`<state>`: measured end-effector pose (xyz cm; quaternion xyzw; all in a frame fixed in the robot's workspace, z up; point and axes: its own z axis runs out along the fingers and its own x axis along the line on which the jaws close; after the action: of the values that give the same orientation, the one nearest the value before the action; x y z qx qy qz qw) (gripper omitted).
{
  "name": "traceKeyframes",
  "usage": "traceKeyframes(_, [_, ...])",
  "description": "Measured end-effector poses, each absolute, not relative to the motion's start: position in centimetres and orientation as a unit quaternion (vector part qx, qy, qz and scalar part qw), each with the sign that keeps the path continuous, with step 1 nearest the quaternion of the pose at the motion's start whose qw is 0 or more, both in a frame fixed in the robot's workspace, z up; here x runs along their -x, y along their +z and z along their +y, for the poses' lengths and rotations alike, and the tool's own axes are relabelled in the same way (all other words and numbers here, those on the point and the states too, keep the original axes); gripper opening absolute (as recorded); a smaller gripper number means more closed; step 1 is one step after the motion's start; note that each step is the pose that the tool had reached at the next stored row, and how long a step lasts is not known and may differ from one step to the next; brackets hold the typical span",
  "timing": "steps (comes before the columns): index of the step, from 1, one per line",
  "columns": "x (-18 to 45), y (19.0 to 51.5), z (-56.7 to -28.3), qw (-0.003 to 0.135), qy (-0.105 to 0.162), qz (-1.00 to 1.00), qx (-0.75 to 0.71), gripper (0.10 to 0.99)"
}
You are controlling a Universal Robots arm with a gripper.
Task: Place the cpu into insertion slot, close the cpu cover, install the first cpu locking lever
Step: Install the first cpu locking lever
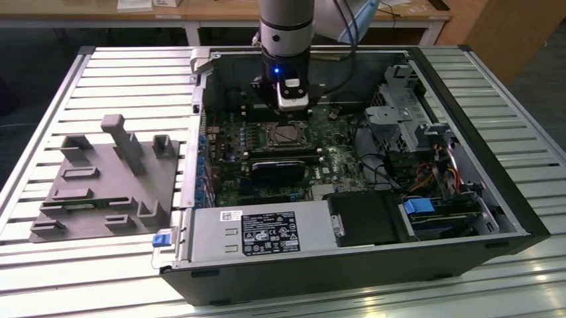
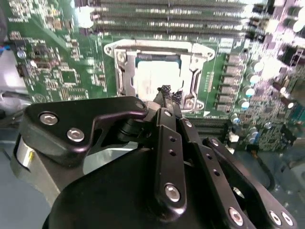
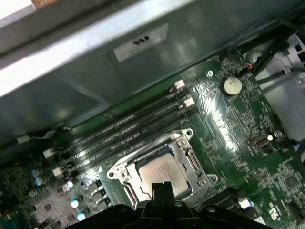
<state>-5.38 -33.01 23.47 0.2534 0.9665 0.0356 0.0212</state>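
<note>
Exterior view, starting at the exterior view's left: grey fixture block (image 1: 106, 182) with upright pegs lies on the slatted metal table (image 1: 53, 99), just beside the open PC case (image 1: 354, 265). Case lies on its side, motherboard (image 1: 265, 159) facing up. Power supply box (image 1: 248, 232) with a white label sits along the near edge, black drive bay (image 1: 372, 218) next to it, then blue-tabbed drive cage (image 1: 433, 212) and loose cables toward the exterior view's right.

Robot arm (image 1: 285, 33) comes down over the upper middle of the board, gripper (image 1: 292, 109) hanging just above the socket area.

The cpu (image 1: 285, 134) sits in the socket, silver-grey top showing through the window of the cpu cover (image 1: 285, 124). In both wrist views the chip (image 3: 162, 174) lies flat inside the frame, and the cpu cover (image 3: 188, 155) lies down flat around it, silvery frame (image 2: 193, 67) bordering the chip (image 2: 152, 76) on all sides. Memory slots (image 3: 128, 126) run just beside the socket, coin battery (image 3: 232, 86) well apart from it.

Gripper (image 2: 165, 90) fingertips look pressed together, nothing between them, tip hovering over the edge of the chip; contact with it cannot be told. In the first wrist view the dark finger tips (image 3: 162, 188) overlap the near edge of the chip.

Locking lever position: cannot tell.
</note>
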Motion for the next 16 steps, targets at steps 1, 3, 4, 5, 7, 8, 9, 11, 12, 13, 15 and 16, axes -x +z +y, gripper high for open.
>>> traceKeyframes(1, [5.4,23.5,-33.2,0.021,0.035,0.966,-0.253,0.102])
traceKeyframes(3, [5.4,23.5,-33.6,0.022,0.034,0.967,-0.253,0.102])
traceKeyframes(4, [5.4,23.5,-33.8,0.022,0.034,0.967,-0.253,0.102])
traceKeyframes(5, [5.4,23.5,-34.0,0.022,0.034,0.967,-0.253,0.102])
traceKeyframes(7, [5.4,23.5,-34.2,0.022,0.032,0.967,-0.253,0.102])
traceKeyframes(8, [5.4,23.5,-34.2,0.022,0.032,0.967,-0.253,0.102])
traceKeyframes(9, [5.4,23.5,-34.3,0.022,0.031,0.967,-0.253,0.102])
traceKeyframes(11, [5.4,23.6,-34.3,0.022,0.031,0.967,-0.253,0.102])
traceKeyframes(12, [5.4,23.8,-34.3,0.022,0.031,0.967,-0.253,0.102])
traceKeyframes(13, [5.4,23.9,-34.3,0.022,0.031,0.967,-0.253,0.102])
traceKeyframes(15, [5.4,24.1,-34.3,0.022,0.031,0.967,-0.253,0.102])
traceKeyframes(16, [5.4,24.2,-34.3,0.023,0.031,0.967,-0.253,0.102])
